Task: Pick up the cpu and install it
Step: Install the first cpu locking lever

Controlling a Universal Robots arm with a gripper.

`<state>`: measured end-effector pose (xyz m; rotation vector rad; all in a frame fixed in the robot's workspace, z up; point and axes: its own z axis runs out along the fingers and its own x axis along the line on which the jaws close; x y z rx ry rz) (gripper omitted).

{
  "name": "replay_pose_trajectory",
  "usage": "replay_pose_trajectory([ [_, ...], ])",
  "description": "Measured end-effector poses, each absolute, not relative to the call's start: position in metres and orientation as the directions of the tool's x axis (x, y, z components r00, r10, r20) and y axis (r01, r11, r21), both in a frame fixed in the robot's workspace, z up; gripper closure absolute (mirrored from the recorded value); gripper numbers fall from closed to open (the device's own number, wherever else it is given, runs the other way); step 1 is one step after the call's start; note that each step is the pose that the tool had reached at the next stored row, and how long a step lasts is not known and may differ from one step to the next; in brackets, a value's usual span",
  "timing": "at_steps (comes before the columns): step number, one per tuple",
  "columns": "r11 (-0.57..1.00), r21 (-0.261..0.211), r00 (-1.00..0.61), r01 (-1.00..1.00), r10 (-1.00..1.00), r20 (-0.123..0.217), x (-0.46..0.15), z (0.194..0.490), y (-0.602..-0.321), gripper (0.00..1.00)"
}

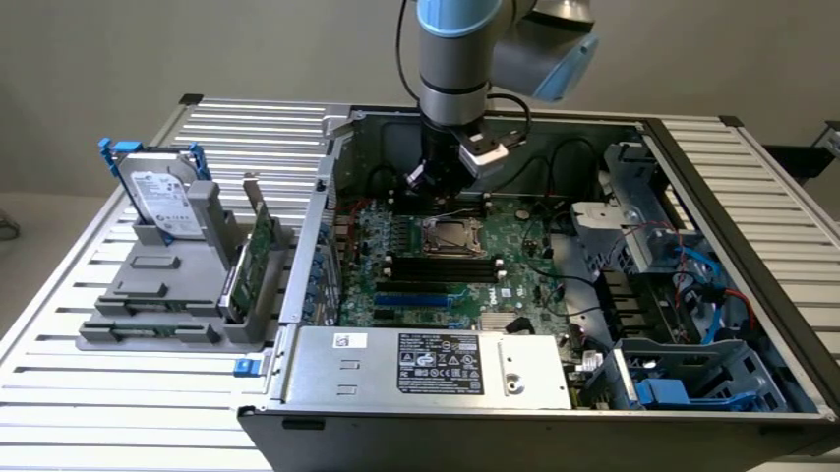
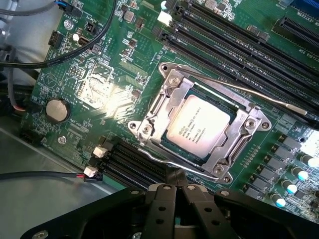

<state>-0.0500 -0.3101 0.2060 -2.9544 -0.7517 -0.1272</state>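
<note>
Open PC case (image 1: pixel 735 177) lies on the slatted bench (image 1: pixel 79 393), motherboard (image 1: pixel 525 285) facing up. The arm (image 1: pixel 453 59) comes down into the far part of the case, and the gripper (image 1: pixel 438 187) hangs just above the board, a little beyond the CPU socket (image 1: pixel 453 238). In the wrist view the jaws of the gripper (image 2: pixel 175 186) are clenched tip to tip with nothing between them, the tips sitting just off the edge of the socket frame (image 2: pixel 149 130). The cpu (image 2: pixel 198 125) lies flat in the socket, silvery top up, its edges square with the metal frame around it; the frame's retaining lever (image 2: pixel 249 93) runs along one side, and I cannot tell whether it is latched. Memory slots (image 2: pixel 234 35) run close along one edge of the socket and a second bank (image 2: pixel 134 167) along the opposite edge, so free room next to the frame is narrow on both. In the exterior view the case wall stands at the left of the board, the power supply (image 1: pixel 434 364) closes the near side, and a drive cage (image 1: pixel 670 265) with blue cables fills the right. Outside the case, at the exterior view's left, a grey holder (image 1: pixel 164 295) carries a hard drive (image 1: pixel 164 202) with blue bracket, standing upright, and a green circuit card (image 1: pixel 256 251) on edge beside it, well apart from the gripper.
</note>
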Motion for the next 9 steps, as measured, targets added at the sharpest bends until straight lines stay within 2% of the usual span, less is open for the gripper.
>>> replay_pose_trajectory([
  [9,-0.877,-0.063,0.878,0.476,0.470,0.093,-0.0499,0.2060,-0.3097,0.89],
])
